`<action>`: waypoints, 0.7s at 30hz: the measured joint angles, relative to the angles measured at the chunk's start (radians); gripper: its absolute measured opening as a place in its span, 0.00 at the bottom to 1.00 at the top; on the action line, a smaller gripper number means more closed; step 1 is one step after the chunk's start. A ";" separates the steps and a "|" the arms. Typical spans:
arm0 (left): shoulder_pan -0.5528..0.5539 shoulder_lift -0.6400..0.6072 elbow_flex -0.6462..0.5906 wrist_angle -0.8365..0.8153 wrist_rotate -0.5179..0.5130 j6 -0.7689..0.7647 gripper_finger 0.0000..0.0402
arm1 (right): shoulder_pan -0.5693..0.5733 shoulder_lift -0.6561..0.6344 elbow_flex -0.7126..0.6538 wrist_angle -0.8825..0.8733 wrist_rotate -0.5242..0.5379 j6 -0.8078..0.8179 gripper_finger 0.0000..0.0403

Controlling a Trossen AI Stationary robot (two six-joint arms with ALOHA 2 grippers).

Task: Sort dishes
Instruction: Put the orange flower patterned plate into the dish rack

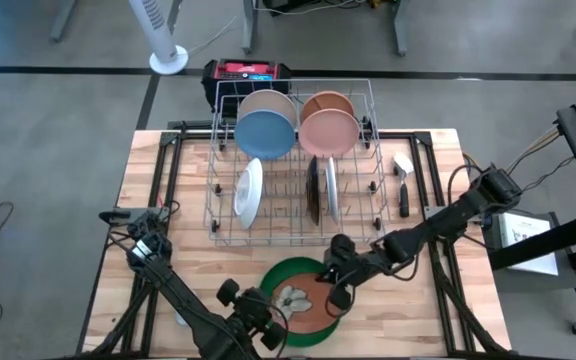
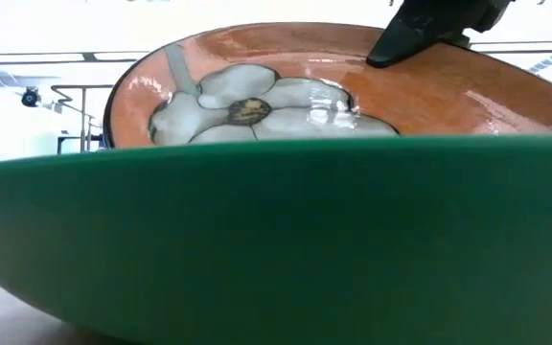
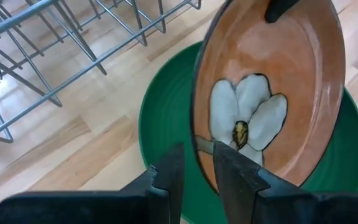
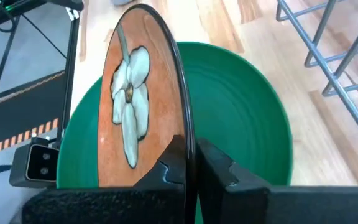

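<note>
Wooden bench [image 1: 148, 200]: wire rack [image 1: 293, 232] already holds several dishes. Both the left end effector [image 3: 197, 171] and the right end effector [image 4: 190, 155] are clamped on the flower plate [image 1: 303, 298] (tilted, over the green plate [image 1: 318, 330]); these two remain unsorted.

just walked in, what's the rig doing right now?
Both arms are on one dish. The left gripper and the right gripper each pinch an opposite edge of the orange flower plate, which is tilted over the big green plate at the table's front. Behind them, the wire rack already holds a blue plate, a pink plate and several others on edge.
</note>
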 joint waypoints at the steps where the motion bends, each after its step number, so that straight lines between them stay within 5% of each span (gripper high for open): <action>1: 0.000 0.000 0.000 -0.002 0.000 0.000 0.18 | 0.000 -0.004 0.000 -0.004 0.000 -0.002 0.00; 8: 0.000 0.000 0.000 -0.008 -0.028 0.003 0.18 | 0.000 -0.017 0.000 -0.007 0.001 -0.020 0.00; 21: -0.022 0.000 0.123 -0.068 -0.242 0.104 0.19 | 0.023 -0.086 0.000 0.008 0.140 -0.222 0.00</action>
